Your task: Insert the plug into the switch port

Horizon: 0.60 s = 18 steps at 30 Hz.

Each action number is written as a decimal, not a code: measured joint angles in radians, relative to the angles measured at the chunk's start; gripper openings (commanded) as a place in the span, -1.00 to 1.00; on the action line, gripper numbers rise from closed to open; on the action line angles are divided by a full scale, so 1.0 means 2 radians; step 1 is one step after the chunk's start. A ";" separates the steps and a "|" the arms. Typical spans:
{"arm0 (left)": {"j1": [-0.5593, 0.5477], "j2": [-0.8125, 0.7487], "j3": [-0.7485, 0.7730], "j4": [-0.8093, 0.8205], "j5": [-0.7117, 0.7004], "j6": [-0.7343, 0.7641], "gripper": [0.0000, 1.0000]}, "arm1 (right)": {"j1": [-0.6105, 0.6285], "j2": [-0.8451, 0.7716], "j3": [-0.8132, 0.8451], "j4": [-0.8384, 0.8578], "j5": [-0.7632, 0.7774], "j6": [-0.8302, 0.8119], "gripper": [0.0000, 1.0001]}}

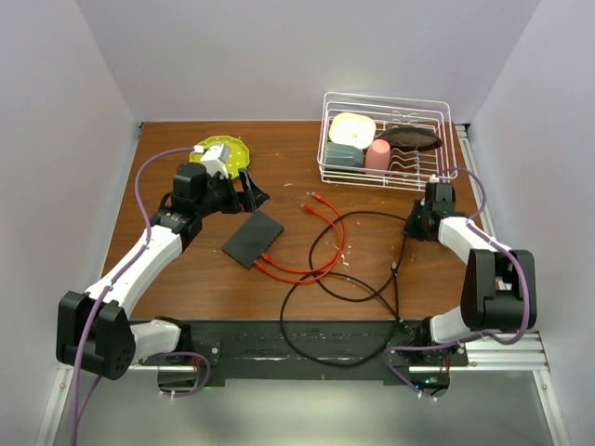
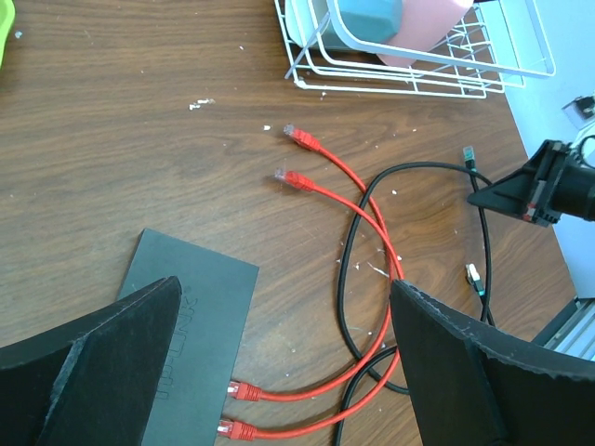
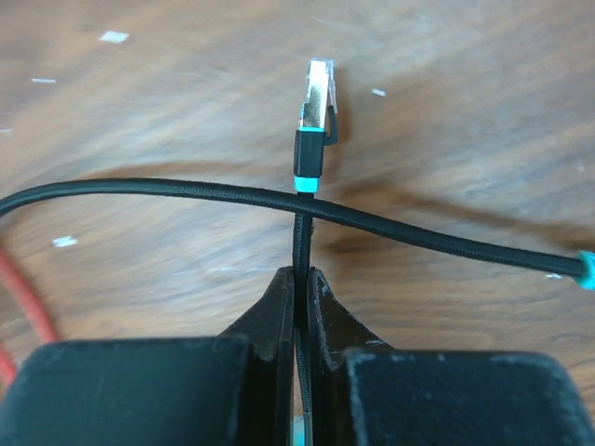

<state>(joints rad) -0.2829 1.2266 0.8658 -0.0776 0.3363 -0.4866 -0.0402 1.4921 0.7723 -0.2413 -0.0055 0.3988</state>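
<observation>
Switch (image 1: 253,239) lies flat mid-table in top view, w/ two red cables (image 1: 307,269) plugged into its front-right edge. L gripper (image 1: 253,193) sits just behind it. R gripper (image 1: 413,223) is well apart on the right, near dish rack (image 1: 386,139).

L wrist: L fingers (image 2: 112,344) spread wide above switch (image 2: 200,307), holding nothing.

R wrist: R fingers (image 3: 279,297) pinched tight on black cable (image 3: 299,237) just behind plug (image 3: 314,111). Plug points away and crosses another stretch of cable. Not in any port.

There are two red cables (image 2: 305,140) (image 2: 297,181), two black cables (image 3: 186,191), one black box (image 1: 253,238), one yellow-green plate (image 1: 240,153), one white rack (image 1: 389,95) and two arms (image 1: 149,255) (image 1: 465,237).
</observation>
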 measured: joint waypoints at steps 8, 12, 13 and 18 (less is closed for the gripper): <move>0.000 0.000 0.000 0.003 0.001 -0.002 1.00 | 0.000 -0.100 0.091 -0.036 -0.015 0.000 -1.00; 0.000 0.000 0.000 0.006 0.005 -0.006 1.00 | 0.001 -0.178 0.161 -0.050 0.011 0.002 -1.00; 0.000 0.000 0.000 0.007 0.006 -0.008 1.00 | 0.001 -0.198 0.177 -0.053 0.021 0.002 -1.00; 0.000 0.000 0.000 0.026 0.012 -0.014 1.00 | 0.001 -0.280 0.221 -0.056 0.065 0.011 -1.00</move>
<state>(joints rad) -0.2829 1.2270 0.8658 -0.0250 0.3607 -0.5152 -0.0376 0.9325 1.2148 -0.3538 0.1253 0.4217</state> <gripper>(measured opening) 0.997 0.036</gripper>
